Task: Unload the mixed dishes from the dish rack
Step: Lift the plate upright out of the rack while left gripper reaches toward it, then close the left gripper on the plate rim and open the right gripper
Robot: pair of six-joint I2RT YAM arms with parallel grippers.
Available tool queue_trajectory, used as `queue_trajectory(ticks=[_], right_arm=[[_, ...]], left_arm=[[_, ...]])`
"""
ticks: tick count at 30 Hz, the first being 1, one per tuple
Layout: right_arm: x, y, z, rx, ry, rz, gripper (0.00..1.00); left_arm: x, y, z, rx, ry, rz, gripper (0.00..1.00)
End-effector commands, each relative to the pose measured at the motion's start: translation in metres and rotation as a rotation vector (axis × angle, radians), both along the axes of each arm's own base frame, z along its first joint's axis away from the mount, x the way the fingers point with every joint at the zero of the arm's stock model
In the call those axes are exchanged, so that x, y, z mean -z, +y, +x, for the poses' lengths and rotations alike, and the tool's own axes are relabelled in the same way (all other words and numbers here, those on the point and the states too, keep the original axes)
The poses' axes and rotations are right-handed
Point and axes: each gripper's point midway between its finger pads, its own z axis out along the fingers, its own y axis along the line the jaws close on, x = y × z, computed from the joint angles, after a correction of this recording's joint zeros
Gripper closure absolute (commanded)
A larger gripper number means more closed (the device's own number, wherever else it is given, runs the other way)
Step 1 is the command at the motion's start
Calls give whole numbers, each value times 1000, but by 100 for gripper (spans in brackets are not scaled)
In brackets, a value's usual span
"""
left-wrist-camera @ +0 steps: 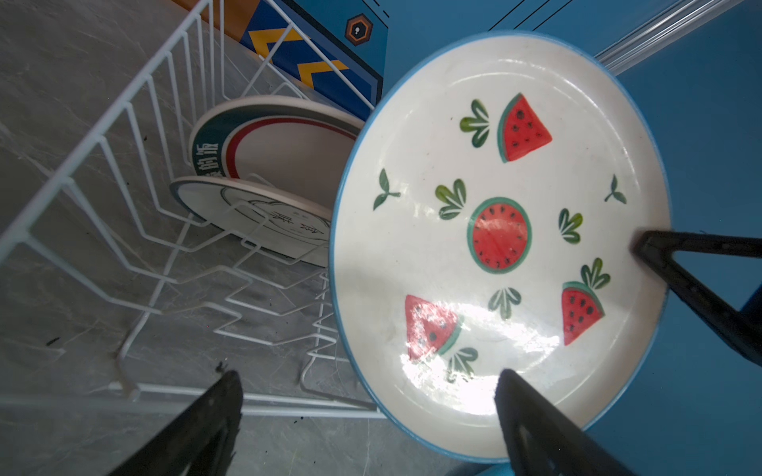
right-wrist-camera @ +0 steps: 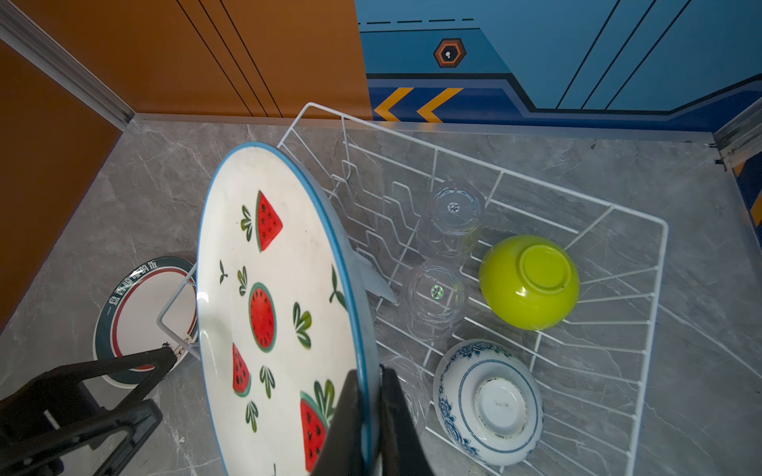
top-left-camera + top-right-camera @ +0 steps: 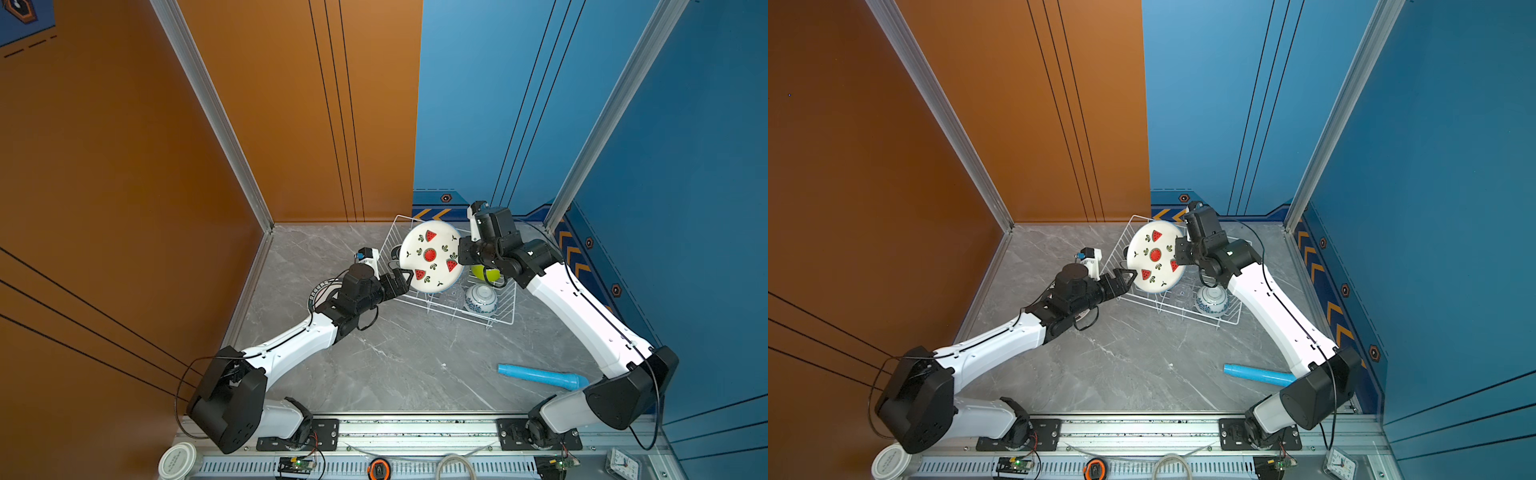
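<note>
Closest in, the right gripper [image 2: 369, 381]: pinched tight on the blue rim of the watermelon plate [image 2: 280, 309], one finger flat against the printed face, the other behind it. Plate held on edge and tilted, printed face turned toward the left arm, hanging above the left end of the dish rack [image 3: 500, 320] (a white wire basket with flared sides and zigzag dividers).

Opposite, the left gripper [image 1: 369, 375]: jaws spread wide, gripping nothing. In the left wrist view, the plate's lower rim lying between the two black fingers; contact with the plate impossible to judge.

Outward from there, inside the rack:
- Three clear glass cups [image 2: 453, 218], mouth down, side by side near the middle.
- Just beside them, a lime-green bowl [image 2: 530, 282], upside down.
- Nearer the right arm, a small white-and-blue patterned bowl [image 2: 488, 402], also upside down.

Beyond the held plate in the left wrist view, resting tilted among the dividers: a dark-banded plate [image 1: 284, 148] with a red ring, and a paler plate [image 1: 255, 214] lower down with a faint line drawing.

Outside the rack, flat on the grey marbled table [image 3: 374, 365]: a dark-rimmed plate [image 2: 136, 317] with a red inner ring, partly hidden beneath the left arm in both top views.

Farthest out, near the base of the right arm: a light blue tube [image 3: 540, 376] lying on its side on the table, well apart from the rack.
</note>
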Motion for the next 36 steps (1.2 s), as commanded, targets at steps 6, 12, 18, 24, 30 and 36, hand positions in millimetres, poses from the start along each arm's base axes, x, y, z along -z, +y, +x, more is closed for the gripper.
queue_trajectory(ticks=[6,12,18,24,30,36], right_arm=[[-53,6,0,-5,-141,194,100],[-58,10,-4,-22,-143,241,100],[-62,9,-9,-24,-158,278,100],[-60,11,-10,-34,-148,300,100],[-50,16,-8,-48,-123,309,100],[-44,20,-7,-60,-109,314,100]], left_arm=[[-25,-14,14,20,-55,-79,8],[-32,-18,21,35,-74,-117,23],[-34,-17,24,45,-72,-175,25],[-43,-17,24,53,-99,-224,35],[-58,-25,20,112,-131,-250,44],[-64,-26,15,129,-141,-259,49]])
